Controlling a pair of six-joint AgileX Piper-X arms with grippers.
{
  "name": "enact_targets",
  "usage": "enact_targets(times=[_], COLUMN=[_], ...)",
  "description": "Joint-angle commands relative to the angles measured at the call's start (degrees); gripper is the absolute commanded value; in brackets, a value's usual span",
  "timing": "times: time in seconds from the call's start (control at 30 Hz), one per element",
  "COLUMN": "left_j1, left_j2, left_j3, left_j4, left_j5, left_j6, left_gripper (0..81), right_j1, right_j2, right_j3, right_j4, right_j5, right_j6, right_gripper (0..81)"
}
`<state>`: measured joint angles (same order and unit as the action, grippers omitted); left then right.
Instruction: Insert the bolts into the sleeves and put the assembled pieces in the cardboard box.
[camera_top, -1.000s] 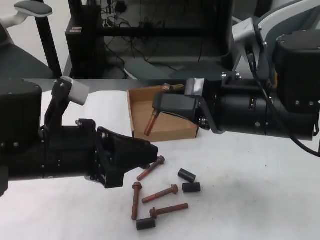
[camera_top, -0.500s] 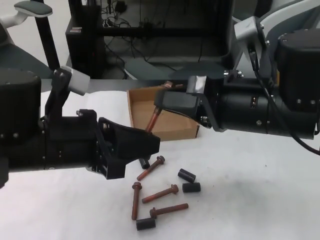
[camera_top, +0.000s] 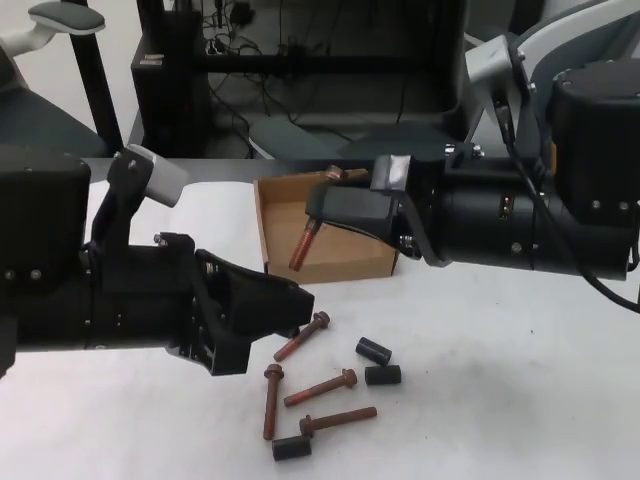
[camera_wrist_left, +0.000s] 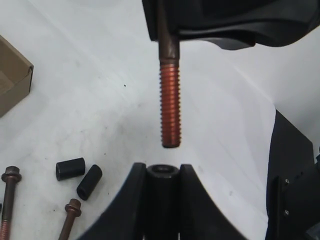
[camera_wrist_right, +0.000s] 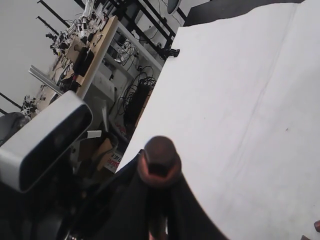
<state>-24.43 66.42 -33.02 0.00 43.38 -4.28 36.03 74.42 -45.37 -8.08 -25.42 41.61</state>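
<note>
the left hand (camera_wrist_left: 162, 169) is closed on a short black sleeve (camera_wrist_left: 162, 200), one finger pressed to each side, the sleeve's open mouth facing upward between the fingertips. the right hand (camera_top: 318, 215) is closed on a copper-coloured bolt (camera_wrist_left: 170, 100), gripping it by the smooth shank near the head, with the threaded end sticking out. in the left wrist view the threaded tip points at the sleeve's mouth, nearly in line with it and just apart from it, not yet inside. in the right wrist view the bolt's head sits between the right hand's fingers. both hands are above the white worktop (camera_top: 500, 380), the left hand nearer the camera. behind them the open cardboard box (camera_top: 262, 215) sits on the worktop. in front of the box, near the left hand, lie four loose bolts (camera_top: 320, 387) and three loose sleeves (camera_top: 373, 350), scattered close together.
</note>
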Motion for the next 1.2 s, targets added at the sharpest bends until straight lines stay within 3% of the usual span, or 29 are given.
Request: enact_targets(times=[0.0, 1.17], left_j1=[-0.1, -0.1], left_j2=[-0.5, -0.5], left_j3=[-0.6, -2.8], left_j4=[-0.7, 0.0], left_j5=[-0.7, -1.8], left_j6=[0.3, 0.0], left_gripper=[1.7, 1.7], right_j1=[-0.2, -0.2], right_j2=[-0.1, -0.1], right_j3=[-0.5, -0.5], right_j4=[-0.4, 2.7], right_j5=[-0.5, -0.6], right_j6=[0.1, -1.7], right_gripper=[0.6, 0.6])
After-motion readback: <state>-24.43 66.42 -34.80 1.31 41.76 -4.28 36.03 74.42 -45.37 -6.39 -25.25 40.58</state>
